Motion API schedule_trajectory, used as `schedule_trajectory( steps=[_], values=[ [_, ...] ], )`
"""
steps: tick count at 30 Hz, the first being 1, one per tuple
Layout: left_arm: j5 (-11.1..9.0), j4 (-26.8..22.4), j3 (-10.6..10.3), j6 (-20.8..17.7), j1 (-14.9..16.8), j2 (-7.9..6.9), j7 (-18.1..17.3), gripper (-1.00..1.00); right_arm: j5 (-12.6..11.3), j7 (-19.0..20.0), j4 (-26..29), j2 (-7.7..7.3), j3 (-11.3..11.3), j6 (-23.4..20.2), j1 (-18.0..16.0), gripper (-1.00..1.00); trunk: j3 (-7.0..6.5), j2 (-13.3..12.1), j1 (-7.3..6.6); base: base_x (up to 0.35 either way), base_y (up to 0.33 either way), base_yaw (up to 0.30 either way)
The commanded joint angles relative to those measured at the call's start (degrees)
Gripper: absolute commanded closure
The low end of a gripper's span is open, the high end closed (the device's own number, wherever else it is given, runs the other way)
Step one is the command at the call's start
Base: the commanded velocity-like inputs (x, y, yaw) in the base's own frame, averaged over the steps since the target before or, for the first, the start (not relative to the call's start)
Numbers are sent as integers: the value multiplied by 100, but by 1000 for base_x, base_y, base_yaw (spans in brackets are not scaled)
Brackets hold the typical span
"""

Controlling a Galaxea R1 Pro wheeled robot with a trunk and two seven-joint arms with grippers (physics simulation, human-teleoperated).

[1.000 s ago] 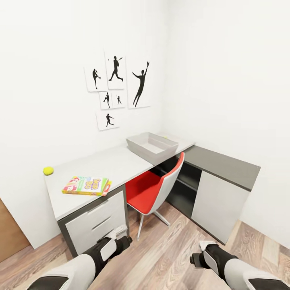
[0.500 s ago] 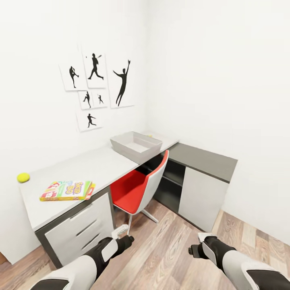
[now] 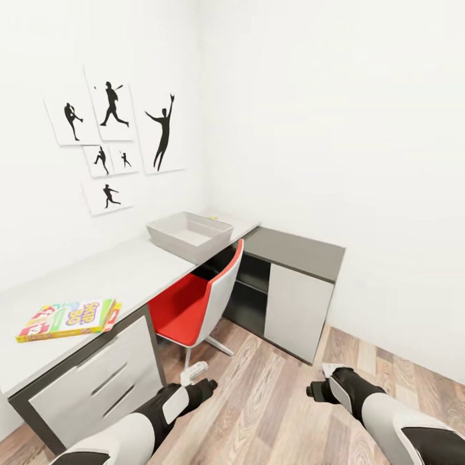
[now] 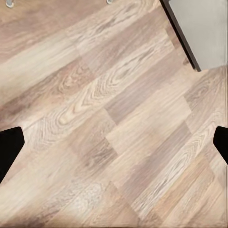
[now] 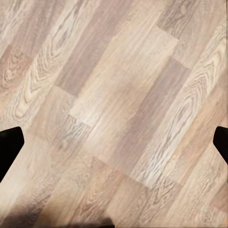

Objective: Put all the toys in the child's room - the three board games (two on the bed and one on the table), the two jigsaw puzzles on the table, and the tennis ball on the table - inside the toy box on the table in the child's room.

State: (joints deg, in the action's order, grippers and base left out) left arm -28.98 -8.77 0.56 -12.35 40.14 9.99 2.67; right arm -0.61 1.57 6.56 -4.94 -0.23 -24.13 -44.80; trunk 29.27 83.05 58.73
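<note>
Wood-plank floor (image 5: 114, 95) lies under both empty, spread-fingered grippers, left (image 3: 194, 374) and right (image 3: 328, 374). Beyond, the Skip-Bo board game (image 3: 68, 318) rests on the table (image 3: 123, 271); farther along sits the toy box (image 3: 189, 236), beside a red chair (image 3: 194, 307).

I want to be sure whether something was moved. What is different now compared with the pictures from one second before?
Only the camera turned to the right: everything slid leftward in the head view, and the tennis ball left the frame. The Skip-Bo game lies on the table as before, the toy box stands in the same place, and the red chair is unmoved. The left end effector and right end effector stay open and empty above the floor.
</note>
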Motion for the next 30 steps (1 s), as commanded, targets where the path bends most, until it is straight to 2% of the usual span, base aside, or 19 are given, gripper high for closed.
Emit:
schedule_trajectory(
  steps=[1, 14, 21, 28, 30],
  values=[
    [-28, -15, 4, -33, 0, 1, 27, -100, -4, 18, 12, -2, -1, -33, -1, -100, 6, 3, 0, 0, 0, -276],
    [-8, -73, -18, -7, -25, 1, -377, -100, 8, 816, 282, -251, -7, -383, 9, -100, 7, 3, 0, 0, 0, -277],
    [-5, -194, -53, -1, -74, 1, -457, -100, 26, 1030, 664, -313, 22, -483, 54, -100, 7, 3, 0, 0, 0, -278],
    [-5, -591, -296, -5, -240, 1, -459, -100, 22, 1118, 1198, -371, 18, -580, 269, -100, 7, 3, 0, 0, 0, -278],
    [-20, -917, -454, -13, -362, 1, -414, -100, 20, 1140, 1570, -388, 14, -740, 422, -100, 7, 3, 0, 0, 0, -278]
  ],
)
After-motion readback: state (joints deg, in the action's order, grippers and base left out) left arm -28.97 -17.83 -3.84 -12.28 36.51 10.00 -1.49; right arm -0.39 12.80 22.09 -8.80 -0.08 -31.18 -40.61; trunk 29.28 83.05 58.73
